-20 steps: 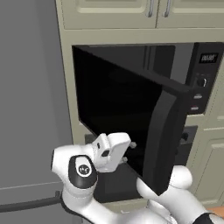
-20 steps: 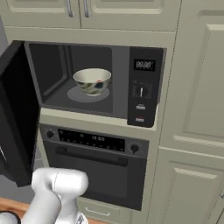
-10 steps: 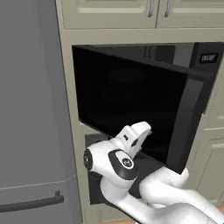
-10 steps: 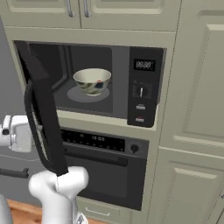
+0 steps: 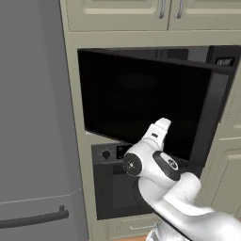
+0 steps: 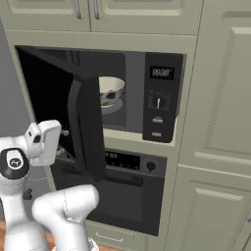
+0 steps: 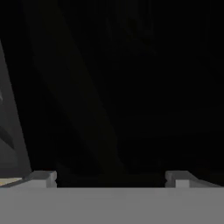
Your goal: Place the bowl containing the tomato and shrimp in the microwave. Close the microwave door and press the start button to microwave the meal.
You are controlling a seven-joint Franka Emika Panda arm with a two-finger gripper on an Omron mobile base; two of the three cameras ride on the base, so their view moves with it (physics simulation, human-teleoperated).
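Note:
The microwave (image 6: 162,98) sits in beige cabinetry, its control strip on the right. Inside it, the pale bowl (image 6: 111,89) rests on the turntable, partly hidden by the door; the tomato and shrimp are hidden in it. The microwave door (image 6: 86,127) stands roughly half shut, its dark panel (image 5: 141,103) spreading across the left base view. My gripper (image 6: 62,143) is open and pressed against the door's outer face, also seen from behind (image 5: 163,126). In the hand view the black door panel (image 7: 113,87) lies close ahead of the gripper (image 7: 111,177), with nothing between its fingertips (image 7: 43,176).
A black oven (image 6: 122,196) with knobs and a display sits directly below the microwave. A tall grey fridge (image 5: 33,117) stands to the left. Beige cabinet doors (image 6: 220,98) fill the right side and run above.
The microwave door has swung from wide open to about half shut. My hand has moved right and up with it, staying against its outer face. The jaws stay open.

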